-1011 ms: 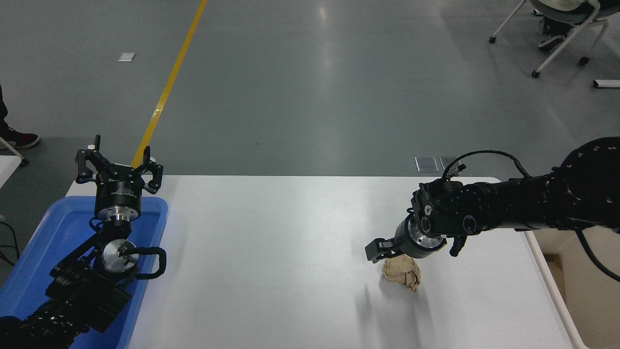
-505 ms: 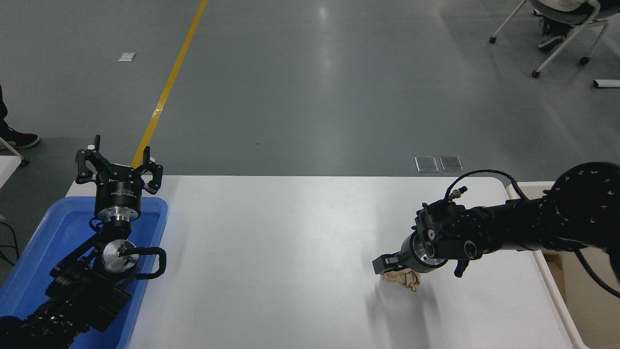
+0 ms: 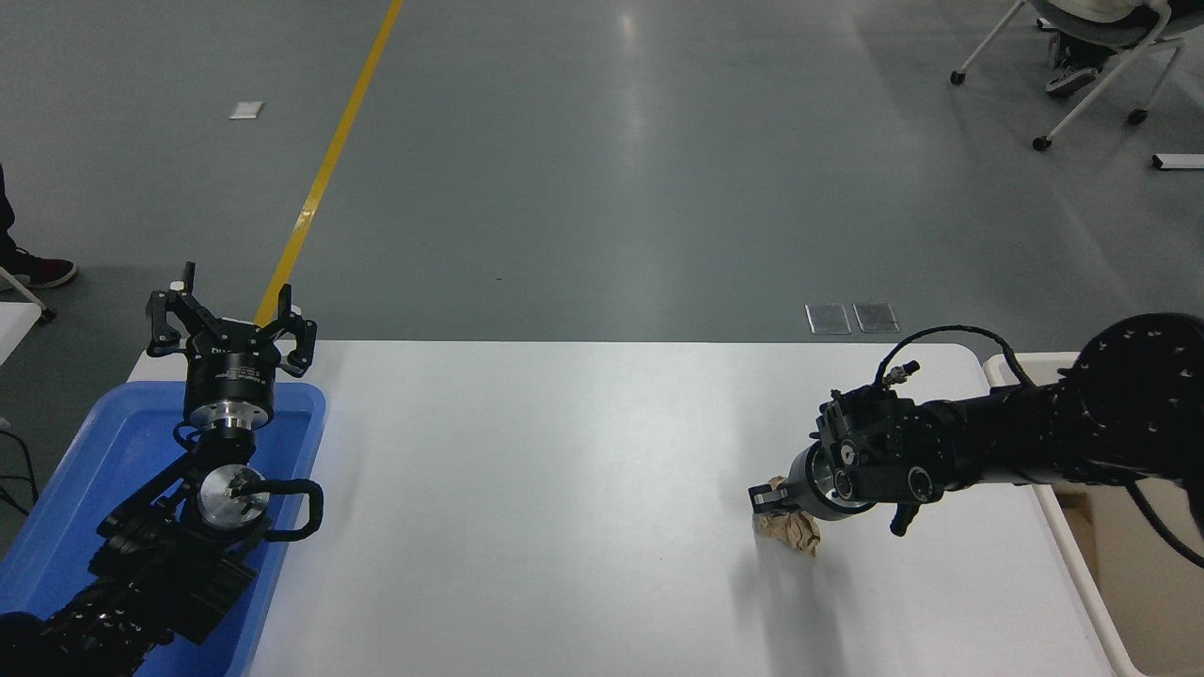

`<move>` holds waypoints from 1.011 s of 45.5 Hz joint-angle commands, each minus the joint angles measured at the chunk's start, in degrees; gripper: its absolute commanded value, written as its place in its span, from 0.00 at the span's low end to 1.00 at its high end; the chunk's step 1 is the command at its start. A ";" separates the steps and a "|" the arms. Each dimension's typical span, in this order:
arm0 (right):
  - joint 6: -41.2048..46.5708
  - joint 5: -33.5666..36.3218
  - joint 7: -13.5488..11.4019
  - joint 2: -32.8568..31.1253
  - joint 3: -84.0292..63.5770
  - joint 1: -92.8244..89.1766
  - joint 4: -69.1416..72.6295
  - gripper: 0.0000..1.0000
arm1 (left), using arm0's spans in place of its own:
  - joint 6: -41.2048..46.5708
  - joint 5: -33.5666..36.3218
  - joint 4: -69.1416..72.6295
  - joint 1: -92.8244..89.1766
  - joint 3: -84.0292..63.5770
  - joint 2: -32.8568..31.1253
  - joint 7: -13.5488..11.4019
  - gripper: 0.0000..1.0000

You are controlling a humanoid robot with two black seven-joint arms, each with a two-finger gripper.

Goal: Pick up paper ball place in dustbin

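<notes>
The right claw (image 3: 773,505) is down at the paper ball (image 3: 793,532), which lies on the white surface (image 3: 546,489) in its right half, nearer the middle than the right edge and about midway between the far and near edges. The claw's dark fingers (image 3: 758,495) sit on the ball's far-left side and tan paper shows between and below them, so the claw appears to be pinching the ball, though the wrist hides much of the contact. The right arm reaches in from the right edge of the picture, low over the surface and pointing left.

The dustbin (image 3: 1005,362) stands off the surface's right edge; only its cream rim and part of an inner wall show behind and below the arm. The stretch of surface between the ball and that right edge is bare, as is the wide middle of the surface to the left.

The left claw (image 3: 229,320) is parked at the far left corner, fingers spread and pointing away, above a blue tray (image 3: 292,442) that lies along the left edge.
</notes>
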 commanded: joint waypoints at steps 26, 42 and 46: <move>29.27 20.31 0.19 -20.35 -14.13 62.61 33.86 0.00 | 0.01 0.07 0.01 0.09 0.00 0.09 0.00 0.99; 30.25 20.14 0.10 -19.65 -20.11 67.72 34.12 0.00 | 0.01 0.07 -0.08 0.00 0.00 0.17 0.00 0.99; 29.81 19.87 0.10 -19.83 -22.04 67.45 33.69 0.00 | 0.01 0.07 -0.08 0.09 0.00 0.09 0.00 0.99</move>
